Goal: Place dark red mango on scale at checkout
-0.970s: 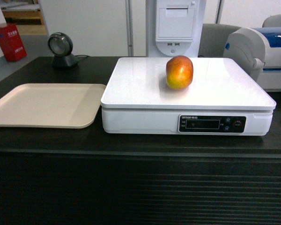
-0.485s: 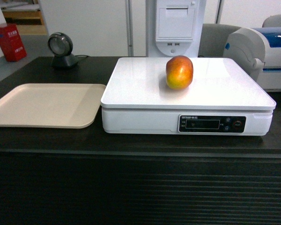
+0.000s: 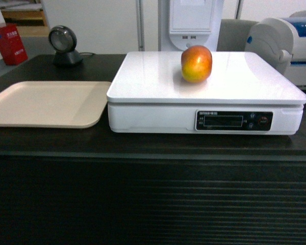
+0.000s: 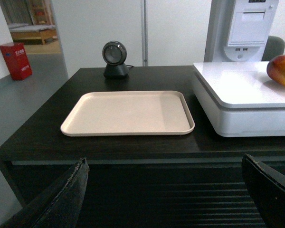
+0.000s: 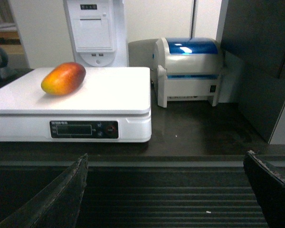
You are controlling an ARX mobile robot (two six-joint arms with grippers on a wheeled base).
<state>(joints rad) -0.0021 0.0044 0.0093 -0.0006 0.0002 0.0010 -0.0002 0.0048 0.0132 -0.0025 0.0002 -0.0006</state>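
The mango (image 3: 196, 64), red-orange shading to yellow, lies on the flat white top of the scale (image 3: 143, 81), toward its back, with nothing holding it. The scale stands on the black checkout (image 3: 153, 204) with its ribbed front. The right wrist view also takes in the mango (image 5: 63, 78) and the scale (image 5: 118, 95). The left wrist view catches the mango (image 4: 282, 70) at its right edge. My left gripper (image 4: 164, 164) is open in front of the ribbed panel, below the counter's edge. My right gripper (image 5: 167, 159) is open there too, and both are empty. Neither gripper appears in the head view.
A beige tray (image 3: 46, 104) lies left of the scale. A round black scanner (image 3: 64, 43) stands at the back left. A white and blue printer (image 5: 190, 69) sits right of the scale. A white kiosk post (image 3: 188, 23) rises behind it. A dark wall panel (image 5: 261, 57) stands at the far right.
The head view has shifted: the counter and scale sit slightly higher and larger in the frame. The mango has stayed in the same place on the scale.
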